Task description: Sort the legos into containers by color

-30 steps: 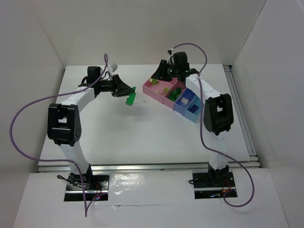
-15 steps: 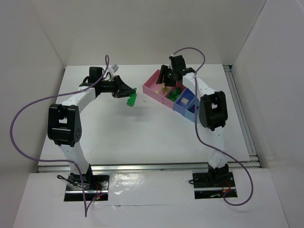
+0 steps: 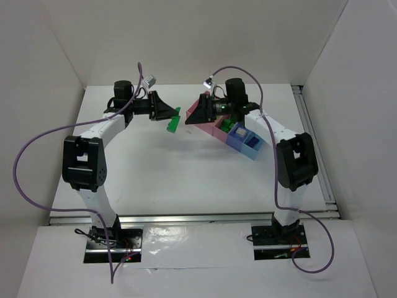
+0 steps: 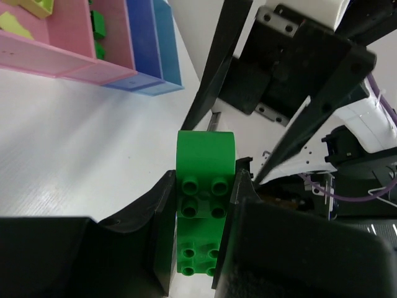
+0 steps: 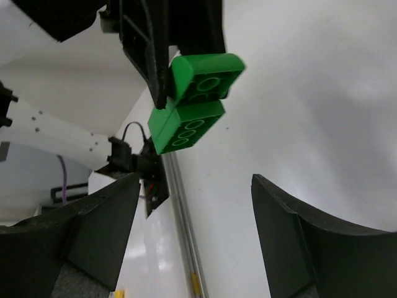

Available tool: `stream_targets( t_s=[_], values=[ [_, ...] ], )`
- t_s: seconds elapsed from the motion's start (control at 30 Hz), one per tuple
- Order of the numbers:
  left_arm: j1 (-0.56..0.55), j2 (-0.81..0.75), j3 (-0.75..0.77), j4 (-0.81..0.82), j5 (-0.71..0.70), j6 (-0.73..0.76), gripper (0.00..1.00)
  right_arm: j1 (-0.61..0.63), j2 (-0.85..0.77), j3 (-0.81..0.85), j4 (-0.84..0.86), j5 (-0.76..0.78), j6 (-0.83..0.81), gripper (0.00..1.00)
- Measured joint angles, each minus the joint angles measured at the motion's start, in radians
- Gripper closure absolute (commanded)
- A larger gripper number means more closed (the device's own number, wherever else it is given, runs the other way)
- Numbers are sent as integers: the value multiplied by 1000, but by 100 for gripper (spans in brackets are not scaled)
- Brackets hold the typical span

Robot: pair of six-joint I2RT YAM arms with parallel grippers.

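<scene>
Two stacked bright green legos sit pinched between the fingers of my left gripper, held above the table left of the containers. From above, the green legos stick out of the left gripper towards the right gripper. The right gripper is open, its fingers wide apart, with the green legos just ahead and nothing between its fingers. The pink tray holds pale yellow-green legos. Its neighbour holds green ones.
Blue trays end the row at the right, with a beige piece and a dark one inside. White walls enclose the table on three sides. A metal rail runs along the right edge.
The right gripper has opened and swung left from over the trays to face the left gripper's green legos. The left gripper has lifted slightly, keeping hold of the legos.
</scene>
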Motion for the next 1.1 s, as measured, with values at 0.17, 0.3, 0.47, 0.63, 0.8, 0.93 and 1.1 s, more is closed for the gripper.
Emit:
stream_targets(
  t_s=[0.17,0.3,0.47,0.63,0.8,0.93,1.1],
  values=[
    [-6,0,0,56,32,-35,100,69,46,26,28,-79,11,19],
    [-11,0,0,63,39,-45,100,110,86,60,41,-110,14,20],
    [-13,0,0,72,57,-57,100,131,104,74,79,-126,48,41],
    [-11,-12,0,100,68,-47,100,130,122,74,112,-139,108,75],
    [-11,-15,0,106,61,-45,100,125,121,49,162,-135,142,99],
    [-11,-15,0,90,46,-35,100,107,90,-11,178,-104,138,100],
    [-11,-15,0,78,31,-52,100,77,72,-49,114,-43,76,100]
  ],
)
